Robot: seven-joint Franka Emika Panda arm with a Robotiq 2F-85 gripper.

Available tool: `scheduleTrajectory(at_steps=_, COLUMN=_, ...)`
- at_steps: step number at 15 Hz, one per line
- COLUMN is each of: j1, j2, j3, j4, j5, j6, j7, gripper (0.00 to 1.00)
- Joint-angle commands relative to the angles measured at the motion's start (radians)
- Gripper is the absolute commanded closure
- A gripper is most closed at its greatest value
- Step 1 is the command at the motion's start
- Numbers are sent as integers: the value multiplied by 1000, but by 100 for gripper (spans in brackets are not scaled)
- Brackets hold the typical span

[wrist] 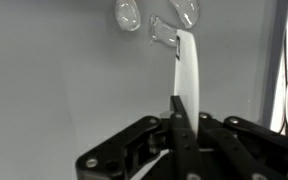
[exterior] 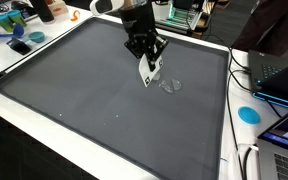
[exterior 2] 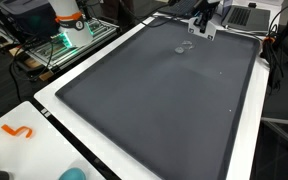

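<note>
White and flat, a broad plate [wrist: 188, 70] is the thing in hand. It is clamped at the middle of its width between the two fingers of the pincer [wrist: 177, 112], which are drawn in tight against its faces with no gap showing. In the wrist view the plate's long axis runs straight out from the pincer, and its free end points at a group of separate clear, glassy pieces. The tip ends just beside those pieces; whether they touch cannot be told.

In an exterior view the plate [exterior: 148, 72] hangs below the pincer [exterior: 147, 60] with its long axis steep and slightly tilted, free end down toward the dark grey mat [exterior: 84, 95]. Contact with the mat cannot be judged. The clear pieces lie flat on the mat just beside that lower end.

All this sits toward the far edge of the mat, which covers most of the white desk [exterior: 39, 122]. In an exterior view from the opposite end, the pincer [exterior 2: 201, 22] stands near the middle of the mat's far edge, with the clear pieces [exterior 2: 184, 47] just on the camera's side of it.
</note>
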Motion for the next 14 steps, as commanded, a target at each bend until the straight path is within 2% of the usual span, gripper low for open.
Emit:
scheduleTrajectory(at_steps=1, j1=-50, j2=-89, j3=23, j4=-134, j5=68, j6=57, j7=-99, gripper=99)
scheduleTrajectory(at_steps=7, j1=-81, j2=-166, j3=24, j4=-250, j5=132, j6=142, j7=-212, gripper=99)
scheduleTrajectory(at_steps=14, j1=-86, j2=-230, j3=33, j4=-339, j5=215, j6=169, j7=-326, gripper=99)
